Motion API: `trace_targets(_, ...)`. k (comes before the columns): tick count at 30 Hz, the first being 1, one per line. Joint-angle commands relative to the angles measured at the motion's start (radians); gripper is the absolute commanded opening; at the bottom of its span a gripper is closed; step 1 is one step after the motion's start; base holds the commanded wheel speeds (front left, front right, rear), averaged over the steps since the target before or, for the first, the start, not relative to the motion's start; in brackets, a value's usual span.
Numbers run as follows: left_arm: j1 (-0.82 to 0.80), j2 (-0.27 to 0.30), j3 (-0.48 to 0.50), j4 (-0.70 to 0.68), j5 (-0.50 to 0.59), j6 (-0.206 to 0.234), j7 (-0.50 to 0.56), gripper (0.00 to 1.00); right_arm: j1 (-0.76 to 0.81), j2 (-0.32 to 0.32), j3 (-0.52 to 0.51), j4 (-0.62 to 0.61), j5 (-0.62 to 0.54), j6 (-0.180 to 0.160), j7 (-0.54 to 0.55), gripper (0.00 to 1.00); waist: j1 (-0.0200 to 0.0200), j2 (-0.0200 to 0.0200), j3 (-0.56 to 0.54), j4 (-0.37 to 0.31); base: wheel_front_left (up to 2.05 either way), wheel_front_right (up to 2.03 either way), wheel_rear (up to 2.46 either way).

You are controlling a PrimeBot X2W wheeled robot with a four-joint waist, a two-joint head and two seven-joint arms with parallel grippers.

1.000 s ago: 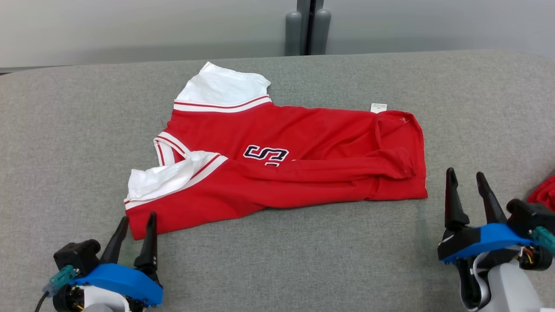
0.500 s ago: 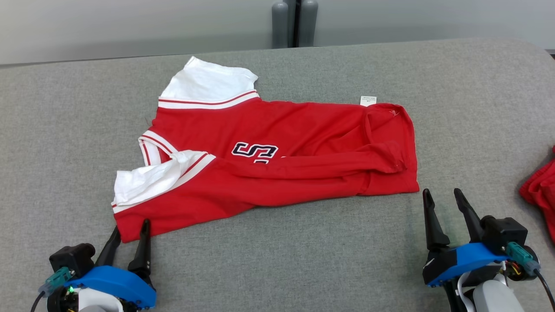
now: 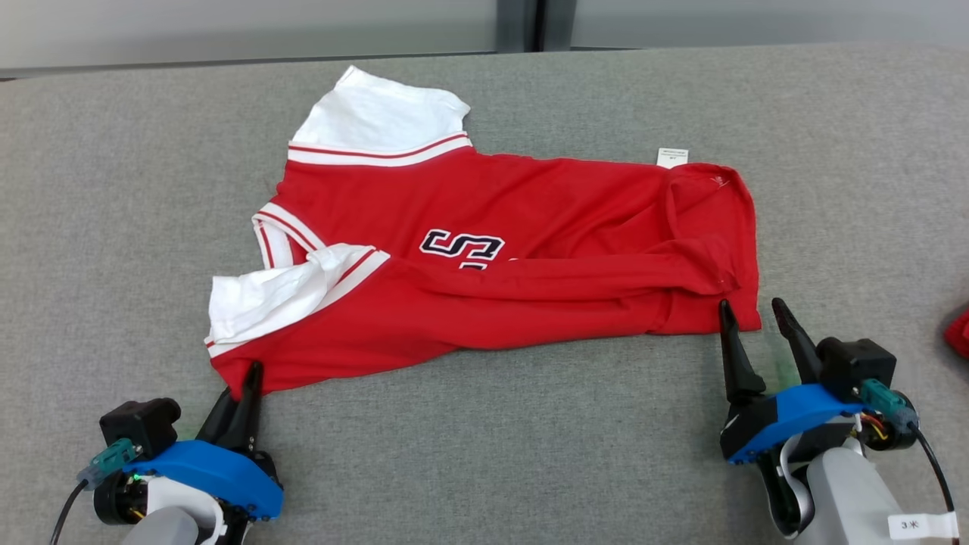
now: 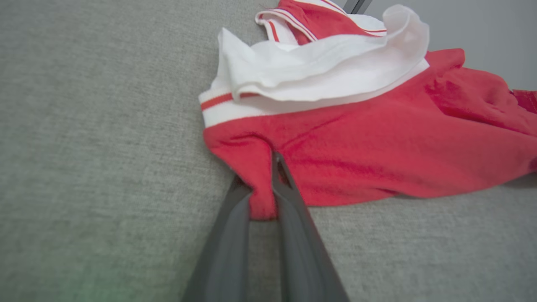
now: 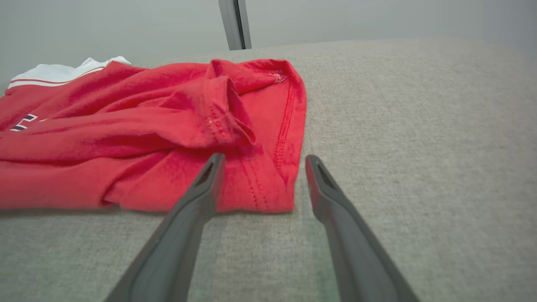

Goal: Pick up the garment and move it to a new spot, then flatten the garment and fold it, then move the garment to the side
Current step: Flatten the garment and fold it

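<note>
Two sets of jaws sit at the near corners of the garment (image 3: 530,250), a red jersey with white sleeves that lies spread on the grey cloth-covered desk (image 3: 484,454).

The left jaws are drawn almost together and grip the garment's near left corner. In the left wrist view a ridge of red hem is pinched between the two dark fingers (image 4: 235,239), and the cloth puckers where the tips bite. Just beyond these jaws lies a crumpled white sleeve (image 3: 265,299) with a red-striped cuff band. The second sleeve (image 3: 382,121) lies flatter, well beyond it. The dark lettering (image 3: 463,248) on the chest sits beyond the left jaws and off to their right.

The right jaws stand wide apart and hold nothing. They are at the garment's near right corner. In the right wrist view the left fingertip overlaps the red cloth near the stitched hem. The right fingertip is over bare desk, just beside the garment's edge, so the corner falls between the two. Whether the tips touch the cloth or the desk cannot be told. A thick fold of red fabric runs leftward from just beyond these jaws.

A small white label (image 3: 672,157) sticks out from the garment's far edge, straight beyond the right jaws and slightly left. A separate red cloth (image 3: 958,331) lies well to the right of the right jaws.
</note>
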Motion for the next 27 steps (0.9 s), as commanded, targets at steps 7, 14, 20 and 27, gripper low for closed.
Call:
trace_targets(7,0.005,0.005,-0.049,0.003,-0.029,-0.002,0.034,0.0,-0.057,-0.004,-0.019,0.094,-0.039,0.0,0.0,0.91,0.0,0.0003,0.025,0.025,0.0,0.0,0.0)
trace_targets(14,0.007,0.022,-0.041,-0.047,-0.025,-0.002,0.028,0.0,-0.048,-0.004,-0.016,0.072,-0.019,0.0,0.001,0.0,0.0,0.0003,0.026,0.025,0.0,0.0,0.0)
trace_targets(20,0.041,0.016,0.017,-0.098,0.019,-0.002,0.02,0.0,0.022,-0.006,-0.063,0.009,0.015,0.0,0.0,0.0,0.0,0.0003,-0.042,0.023,0.0,0.0,0.0)
trace_targets(27,0.119,-0.014,0.056,-0.099,0.095,-0.002,0.019,0.0,0.125,-0.005,-0.107,0.009,0.027,0.0,0.0,0.0,0.0,0.0003,-0.16,0.021,0.0,0.0,0.0)
